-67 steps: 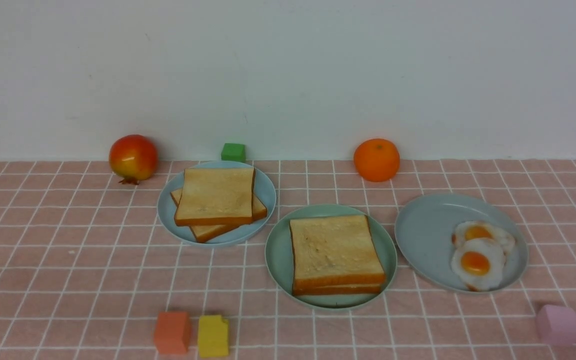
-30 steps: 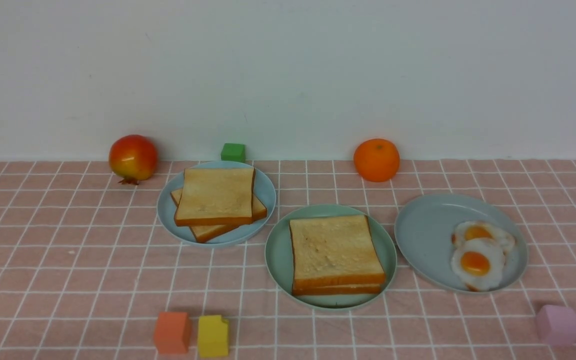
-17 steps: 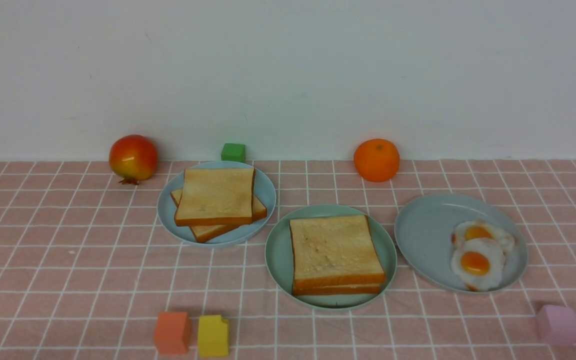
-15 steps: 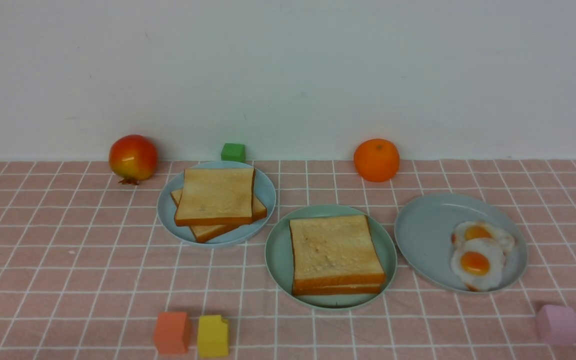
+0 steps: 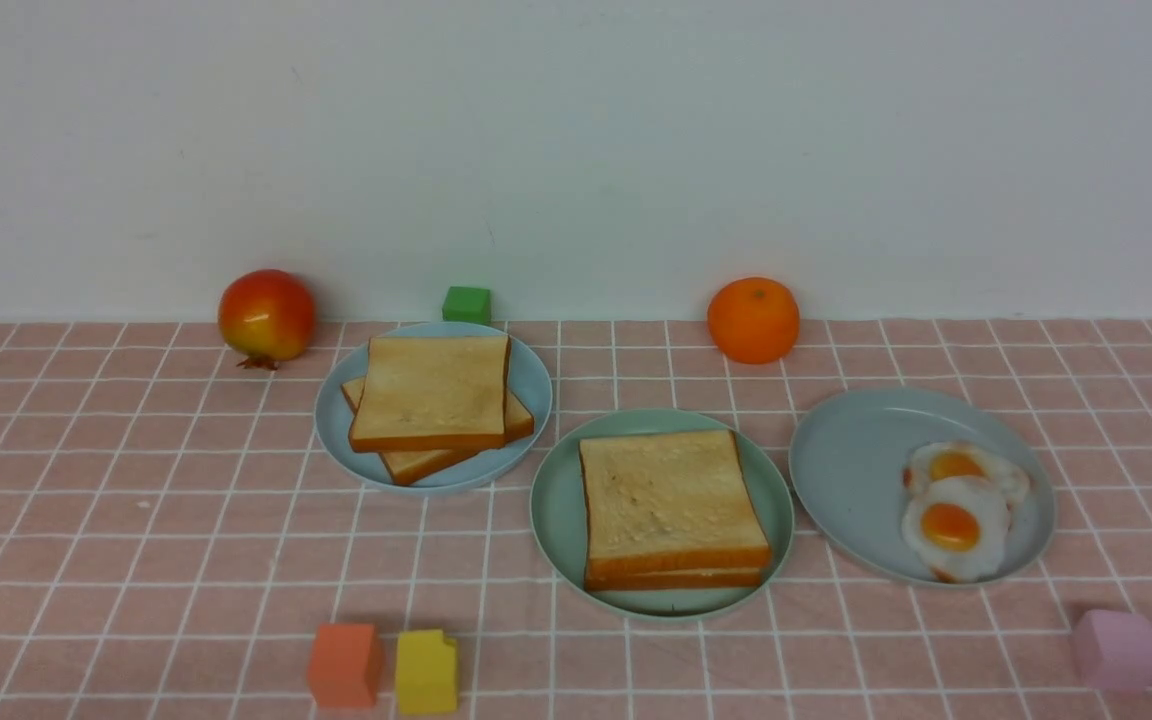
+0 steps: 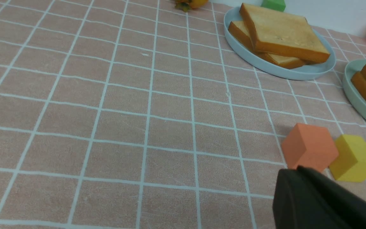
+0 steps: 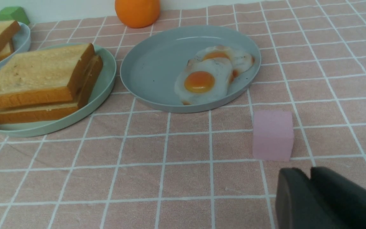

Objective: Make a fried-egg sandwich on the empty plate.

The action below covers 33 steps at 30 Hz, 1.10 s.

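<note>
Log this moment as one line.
stacked golden-brown toast slices on mint-green plate | egg filling unseen | left gripper shut, empty

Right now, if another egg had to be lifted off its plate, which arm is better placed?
Right, probably. The fried eggs lie on the blue-grey plate on the robot's right, just beyond the pink cube by the right gripper. The left gripper sits by the orange cube.

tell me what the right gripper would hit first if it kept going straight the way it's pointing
Most likely the pink block, which sits just ahead of the right gripper on the tablecloth. Beyond it lies the grey plate with two fried eggs. Whether the gripper would pass above the block is unclear.
</note>
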Motion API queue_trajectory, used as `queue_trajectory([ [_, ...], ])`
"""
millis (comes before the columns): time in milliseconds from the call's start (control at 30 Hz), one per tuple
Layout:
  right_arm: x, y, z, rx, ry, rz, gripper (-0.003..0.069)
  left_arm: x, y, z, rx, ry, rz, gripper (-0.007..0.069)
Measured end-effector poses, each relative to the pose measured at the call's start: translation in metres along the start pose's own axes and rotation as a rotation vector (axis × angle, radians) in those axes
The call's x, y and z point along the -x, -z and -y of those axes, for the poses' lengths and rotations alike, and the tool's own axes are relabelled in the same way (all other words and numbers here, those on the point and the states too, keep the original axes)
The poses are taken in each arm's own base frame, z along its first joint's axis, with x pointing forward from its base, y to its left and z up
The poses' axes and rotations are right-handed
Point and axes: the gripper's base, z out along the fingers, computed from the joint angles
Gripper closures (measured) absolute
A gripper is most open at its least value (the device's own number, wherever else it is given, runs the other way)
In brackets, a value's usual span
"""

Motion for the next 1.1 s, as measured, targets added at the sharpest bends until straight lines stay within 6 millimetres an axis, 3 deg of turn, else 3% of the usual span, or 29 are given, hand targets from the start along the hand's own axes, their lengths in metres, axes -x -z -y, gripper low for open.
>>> queue_trajectory([
  [1100,0.0,0.0,0.0,0.0,0.0,0.0,0.051,0.0,0.0,0.0,0.0,0.001,0.0,0.0601],
])
